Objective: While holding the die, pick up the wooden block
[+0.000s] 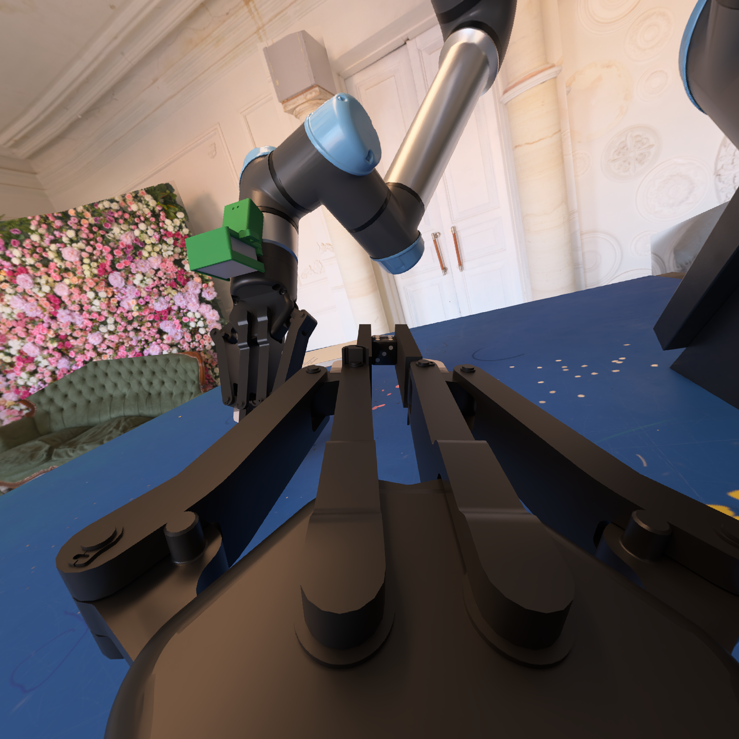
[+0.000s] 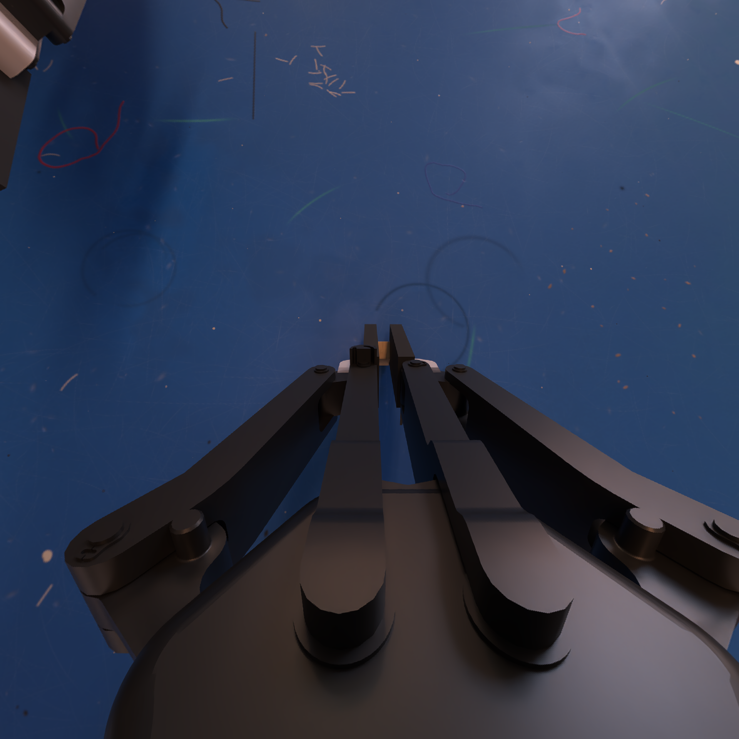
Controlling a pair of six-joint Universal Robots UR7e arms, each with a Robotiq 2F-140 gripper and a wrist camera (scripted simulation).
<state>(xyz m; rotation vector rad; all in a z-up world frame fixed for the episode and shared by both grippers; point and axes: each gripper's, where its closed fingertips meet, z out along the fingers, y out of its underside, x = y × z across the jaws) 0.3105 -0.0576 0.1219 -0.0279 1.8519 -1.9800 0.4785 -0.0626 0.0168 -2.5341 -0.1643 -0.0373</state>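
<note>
Die (image 1: 384, 350) pinched in left tool (image 1: 384, 340); right tool (image 2: 384, 340) pinches wooden block (image 2: 383, 351), axis hidden.

Your left wrist view is bright and warm, sharp throughout, with strong wide-angle bending at the edges. Your right wrist view is dimmer: the blue table (image 2: 520, 160) shows soft glare top right and a diffuse shadow at left.

Scuffed blue tabletop (image 2: 560, 140) (pen scribbles, pale specks)
</note>
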